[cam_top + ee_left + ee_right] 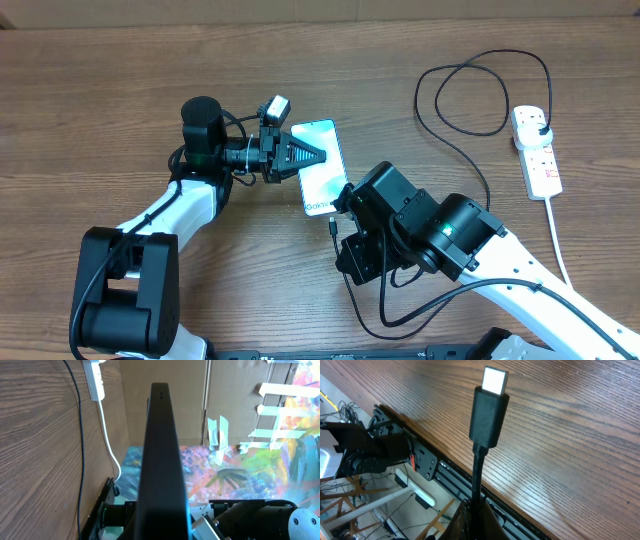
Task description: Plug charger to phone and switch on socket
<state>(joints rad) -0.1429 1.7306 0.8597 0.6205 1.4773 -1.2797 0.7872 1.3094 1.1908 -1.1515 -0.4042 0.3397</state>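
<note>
The phone [322,160] has a light blue-teal screen and lies at an angle over the table's middle. My left gripper [300,156] is shut on its left long side. In the left wrist view the phone [162,455] shows edge-on as a dark bar. My right gripper [340,218] is just below the phone's lower end and is shut on the charger cable [478,475]. The small plug tip [490,407] sticks out in front of the fingers, over bare table. The charger's white plug [541,126] sits in the white socket strip [538,152] at the right.
The black cable loops [470,85] across the table's far right. The strip's thick white cord [556,235] runs towards the front edge. The strip [95,380] and its cord also show in the left wrist view. The right arm's own cables hang near the front edge.
</note>
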